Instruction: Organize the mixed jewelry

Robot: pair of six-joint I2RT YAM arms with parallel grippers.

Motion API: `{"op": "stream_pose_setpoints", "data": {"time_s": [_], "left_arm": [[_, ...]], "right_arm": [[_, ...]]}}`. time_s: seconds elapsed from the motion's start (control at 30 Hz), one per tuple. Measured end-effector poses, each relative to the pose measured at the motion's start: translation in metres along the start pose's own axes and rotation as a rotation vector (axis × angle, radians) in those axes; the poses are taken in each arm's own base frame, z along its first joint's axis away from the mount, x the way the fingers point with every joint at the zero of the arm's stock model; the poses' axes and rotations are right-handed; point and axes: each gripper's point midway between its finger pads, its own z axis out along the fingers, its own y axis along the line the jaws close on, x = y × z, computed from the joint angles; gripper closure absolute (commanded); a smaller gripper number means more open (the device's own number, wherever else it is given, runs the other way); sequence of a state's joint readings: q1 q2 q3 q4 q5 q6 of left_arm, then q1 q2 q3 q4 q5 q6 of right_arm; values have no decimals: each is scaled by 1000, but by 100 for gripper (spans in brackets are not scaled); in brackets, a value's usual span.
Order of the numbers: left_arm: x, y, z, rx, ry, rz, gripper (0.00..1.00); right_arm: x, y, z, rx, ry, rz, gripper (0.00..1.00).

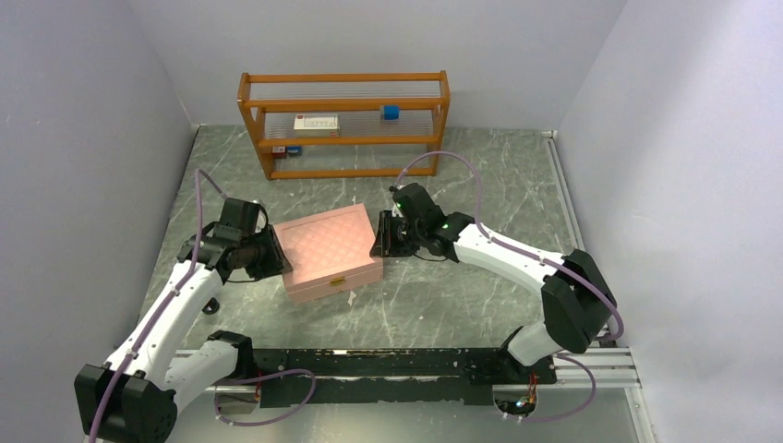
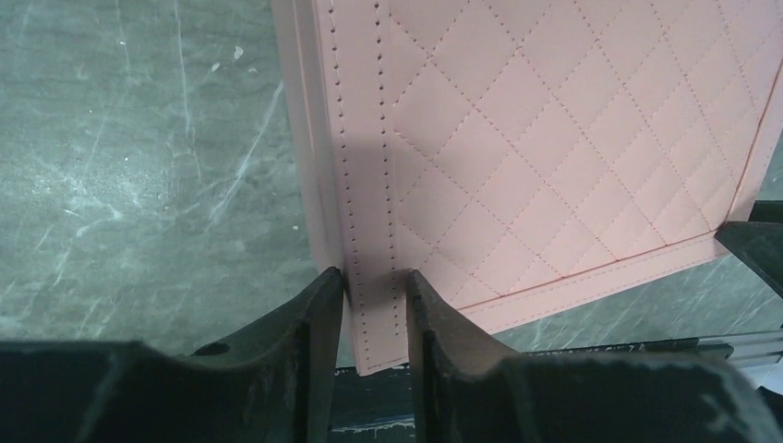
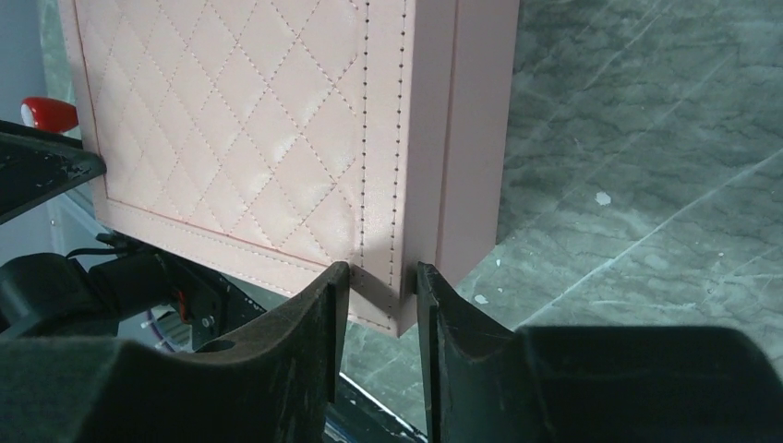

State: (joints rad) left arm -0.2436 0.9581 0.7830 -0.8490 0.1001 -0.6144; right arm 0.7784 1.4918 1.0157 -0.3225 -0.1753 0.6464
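Though only partly open, both pinched onto pink leather at opposite ends of the pink quilted jewelry box [image 1: 329, 249].

Left claw [image 2: 373, 295] at the box's left edge: one finger [image 2: 309, 332] against the outer wall, the other on the stitched border of the lid. A strip of that border caught between them.

Right claw [image 3: 380, 291] at the box's right-hand corner: fingers [image 3: 309, 323] on either side of the corner. One on the quilted top, one against the side wall, both touching.

Lid down, with a gold clasp [image 1: 338, 281] on the box's near face. Of the mixed jewelry, nothing in sight in any view; position relative to either claw impossible to tell.

Under the box, grey-green marbled table [image 1: 443, 305]. Well behind the box, against the back wall, an orange wooden rack [image 1: 343, 77] with a blue block [image 1: 391, 112] and a white label card [image 1: 316, 122] on its shelves. In the right wrist view, a small red rounded cap [image 3: 48, 113] just beyond the box's far side.
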Motion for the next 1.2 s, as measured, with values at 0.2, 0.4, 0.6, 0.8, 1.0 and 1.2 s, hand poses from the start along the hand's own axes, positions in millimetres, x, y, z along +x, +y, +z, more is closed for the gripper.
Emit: {"op": "stream_pose_setpoints", "data": {"time_s": [0.2, 0.4, 0.6, 0.8, 1.0, 1.2], "left_arm": [[3, 2, 2, -14, 21, -1, 77], [5, 4, 6, -26, 41, -1, 77], [6, 4, 8, -32, 57, 5, 77], [7, 4, 9, -29, 68, 9, 77], [7, 4, 10, -35, 79, 8, 79], [6, 4, 9, -38, 82, 8, 77]], "right_arm": [[3, -3, 2, 8, 11, -7, 68], [5, -6, 5, 11, 23, -8, 70], [6, -8, 7, 5, 27, 5, 74], [8, -11, 11, 6, 35, 24, 76], [10, -13, 14, 2, 47, 50, 78], [7, -13, 15, 1, 46, 52, 75]]}}
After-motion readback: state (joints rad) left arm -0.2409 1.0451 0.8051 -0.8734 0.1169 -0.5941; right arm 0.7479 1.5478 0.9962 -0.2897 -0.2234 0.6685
